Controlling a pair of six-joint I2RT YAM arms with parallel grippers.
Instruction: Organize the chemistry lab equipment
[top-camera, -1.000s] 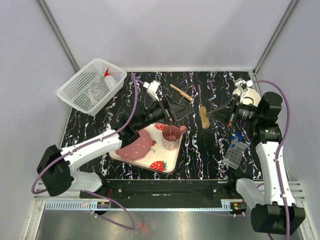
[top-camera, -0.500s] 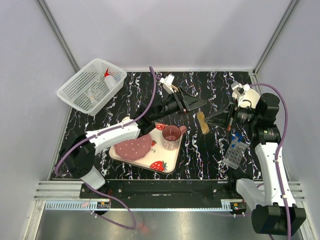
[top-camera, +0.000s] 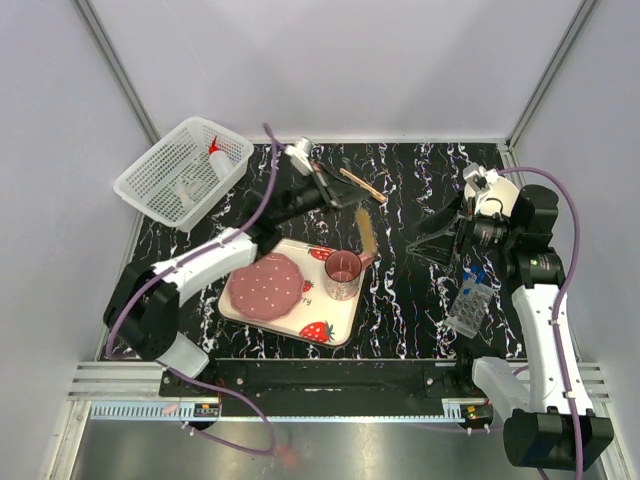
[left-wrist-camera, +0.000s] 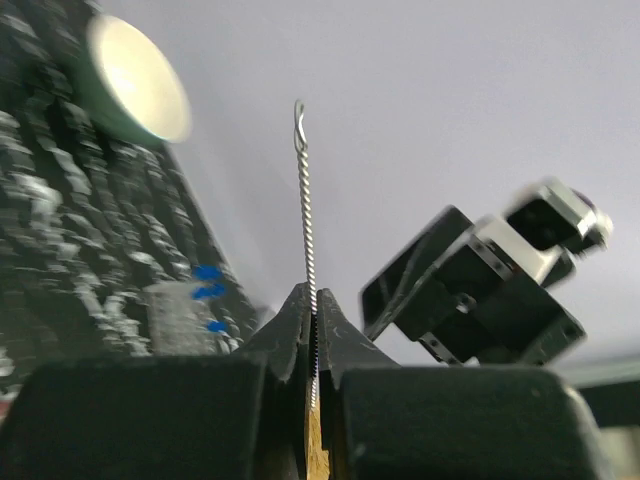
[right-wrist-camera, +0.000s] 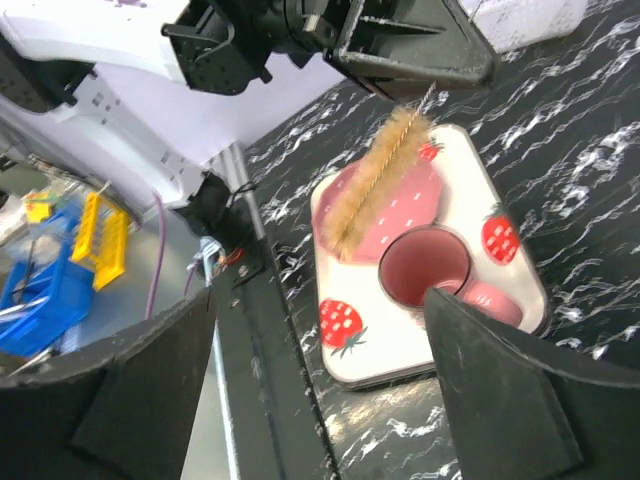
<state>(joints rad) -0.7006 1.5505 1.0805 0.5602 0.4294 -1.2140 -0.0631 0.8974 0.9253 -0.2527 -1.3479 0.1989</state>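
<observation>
My left gripper (top-camera: 342, 198) is shut on the twisted wire handle of a tan bristle brush (top-camera: 366, 233), which hangs over the table beside the strawberry tray. In the left wrist view the wire (left-wrist-camera: 305, 200) sticks up out of the closed jaws of the left gripper (left-wrist-camera: 311, 294). My right gripper (top-camera: 424, 240) stands wide open to the right of the brush, holding nothing; in its wrist view the brush (right-wrist-camera: 382, 182) hangs ahead of the right gripper (right-wrist-camera: 320, 300). A slim wooden tool (top-camera: 362, 185) lies at the back. The clear tube rack (top-camera: 469, 306) with blue-tipped tubes (top-camera: 476, 272) sits at the right.
A white mesh basket (top-camera: 160, 190) at the back left holds the red-capped bottle (top-camera: 215, 152). The strawberry tray (top-camera: 335, 325) near the front carries a pink plate (top-camera: 264, 286) and a pink cup (top-camera: 343, 275). The table's front rail (right-wrist-camera: 265, 330) shows in the right wrist view.
The left gripper reached the brush that the right gripper held, shut on its wire handle, and carried it left toward the tray. The right gripper opened and let it go.
</observation>
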